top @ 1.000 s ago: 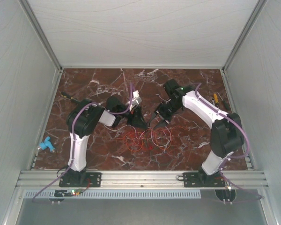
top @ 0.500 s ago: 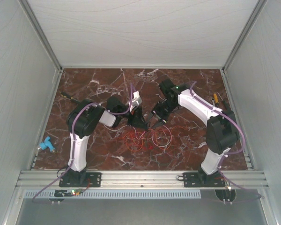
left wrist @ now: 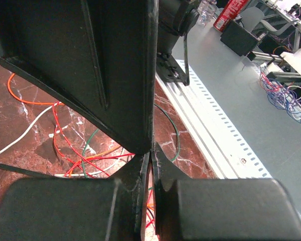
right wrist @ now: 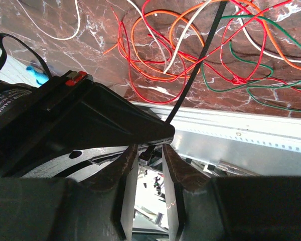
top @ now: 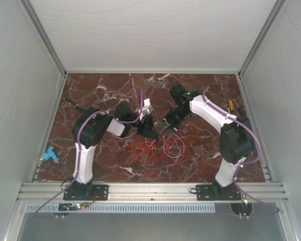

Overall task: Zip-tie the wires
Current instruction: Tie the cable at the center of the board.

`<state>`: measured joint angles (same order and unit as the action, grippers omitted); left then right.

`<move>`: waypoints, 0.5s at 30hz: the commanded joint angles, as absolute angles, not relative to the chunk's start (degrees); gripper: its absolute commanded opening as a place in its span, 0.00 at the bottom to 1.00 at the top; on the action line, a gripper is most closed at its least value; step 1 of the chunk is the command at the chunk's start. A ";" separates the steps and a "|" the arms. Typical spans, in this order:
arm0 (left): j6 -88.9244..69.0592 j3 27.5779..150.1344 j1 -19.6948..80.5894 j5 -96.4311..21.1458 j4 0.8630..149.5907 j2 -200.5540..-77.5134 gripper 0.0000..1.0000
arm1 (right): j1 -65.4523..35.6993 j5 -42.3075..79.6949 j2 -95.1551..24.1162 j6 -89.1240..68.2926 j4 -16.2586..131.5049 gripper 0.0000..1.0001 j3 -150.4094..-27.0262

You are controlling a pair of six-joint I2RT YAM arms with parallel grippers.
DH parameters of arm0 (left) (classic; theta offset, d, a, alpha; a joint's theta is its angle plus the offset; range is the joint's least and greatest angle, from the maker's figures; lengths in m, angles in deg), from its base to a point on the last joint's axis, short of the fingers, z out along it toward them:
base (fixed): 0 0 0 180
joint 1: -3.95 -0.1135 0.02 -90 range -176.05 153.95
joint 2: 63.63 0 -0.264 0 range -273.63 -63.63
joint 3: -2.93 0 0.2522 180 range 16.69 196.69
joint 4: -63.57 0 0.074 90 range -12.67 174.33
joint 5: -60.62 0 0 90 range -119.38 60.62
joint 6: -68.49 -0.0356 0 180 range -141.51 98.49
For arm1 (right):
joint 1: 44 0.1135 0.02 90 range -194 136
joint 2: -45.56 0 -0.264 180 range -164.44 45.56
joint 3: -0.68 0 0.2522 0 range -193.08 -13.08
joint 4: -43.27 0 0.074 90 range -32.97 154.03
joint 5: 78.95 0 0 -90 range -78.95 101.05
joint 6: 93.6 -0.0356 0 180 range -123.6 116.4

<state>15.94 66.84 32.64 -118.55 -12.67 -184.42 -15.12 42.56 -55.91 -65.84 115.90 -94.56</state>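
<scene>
The wires [top: 158,148], thin red, orange, white and green loops, lie tangled on the marble mid-table and show up close as wires [right wrist: 190,55]. The black zip tie [right wrist: 195,70] runs over them as a straight strip up to my left gripper [top: 152,132], which is shut on it near its head. In the left wrist view my left gripper [left wrist: 151,156] has its fingers pressed together. My right gripper [top: 165,129] meets it tip to tip. In the right wrist view my right gripper [right wrist: 149,150] stands open, and the tie's small head sits between its fingertips without touching them.
A yellow-handled screwdriver [top: 232,106] lies at the right edge. A blue object [top: 49,155] sits at the left edge, and a dark tool [top: 72,104] lies at the far left. White walls enclose the table, and an aluminium rail [top: 150,190] runs along the near edge.
My right arm has moved slightly left, its gripper still beside the left gripper's tip, and its jaws have narrowed. The left arm and the wires have not moved.
</scene>
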 commanded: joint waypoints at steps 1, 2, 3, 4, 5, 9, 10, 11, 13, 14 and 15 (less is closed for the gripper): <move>13.46 69.07 32.95 -126.67 -27.43 -183.38 0.00 | -14.76 41.28 -57.02 -65.06 116.63 0.23 -95.85; 13.59 69.15 32.95 -126.74 -27.43 -183.47 0.00 | -14.78 41.09 -57.11 -64.87 116.65 0.23 -95.87; 13.64 69.22 32.95 -126.71 -27.44 -183.63 0.00 | -14.76 40.98 -57.12 -64.74 116.67 0.24 -95.88; 13.72 69.29 32.95 -126.82 -27.44 -183.79 0.00 | -14.81 40.94 -57.12 -64.52 116.56 0.25 -95.88; 13.80 69.33 32.95 -126.87 -27.44 -184.00 0.00 | -14.78 40.77 -57.12 -63.99 116.61 0.26 -96.00; 13.65 69.17 32.95 -127.15 -27.44 -184.48 0.00 | -15.28 40.57 -56.19 -62.02 113.32 0.33 -95.12; 13.64 69.09 32.95 -127.15 -27.44 -184.62 0.00 | -15.53 40.33 -55.41 -61.08 111.09 0.36 -94.31; 13.58 68.95 32.95 -127.12 -27.44 -184.77 0.00 | -15.93 39.45 -54.59 -59.98 109.35 0.37 -93.44; 13.48 68.75 32.95 -126.91 -27.44 -185.21 0.00 | -16.87 35.84 -52.03 -57.66 106.03 0.40 -90.36; 13.35 68.57 32.95 -126.75 -27.44 -185.37 0.00 | -17.38 33.72 -50.31 -56.46 103.73 0.40 -87.83; 13.10 68.47 32.95 -126.70 -27.44 -185.65 0.00 | -18.34 32.10 -48.37 -55.69 100.81 0.40 -85.05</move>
<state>15.94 66.95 32.61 -118.92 -12.69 -184.55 -16.39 38.97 -54.51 -60.44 109.95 -91.45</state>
